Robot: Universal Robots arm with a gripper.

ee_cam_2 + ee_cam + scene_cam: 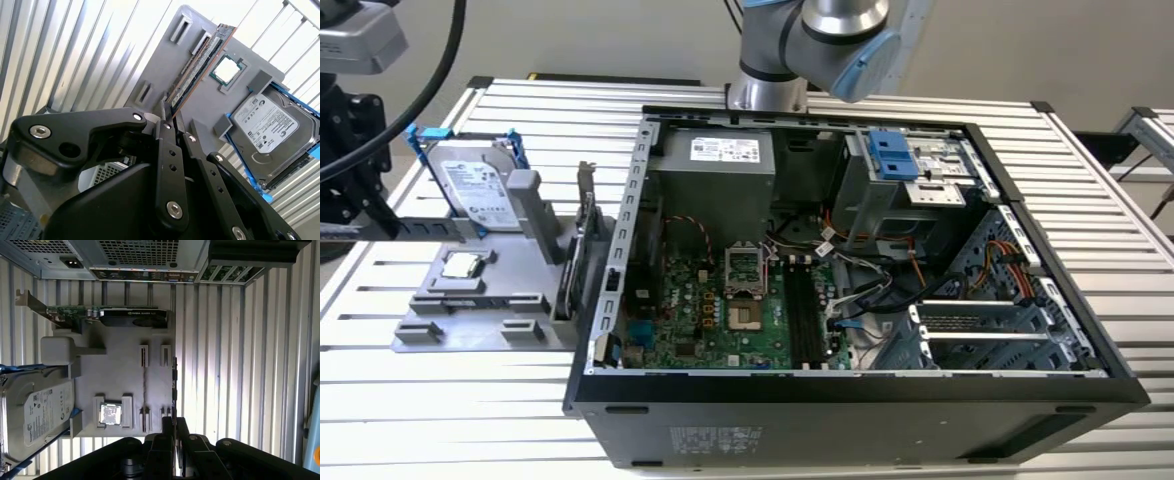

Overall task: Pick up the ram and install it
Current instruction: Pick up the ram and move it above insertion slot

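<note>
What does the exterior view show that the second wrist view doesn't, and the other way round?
Exterior view's extras: the open computer case with its green motherboard inside. Second wrist view's extras: a close look at the gripper pinching one end of the ram. Both share the grey holder, the hard drive and the little square chip.

An open computer case point(854, 420) is lying on the slatted worktop point(454, 420), with its motherboard point(720, 300) facing up. At its 12 o'clock the arm point(767, 60) is rising out of frame. At its 9 o'clock a grey holder point(467, 300) is carrying a hard drive point(470, 185), a processor chip point(460, 265) and an upright card point(584, 215). Further toward 9 o'clock the dark hand point(367, 228) is hovering, and the ram point(440, 227) is sticking out level from it, over the holder.
</note>
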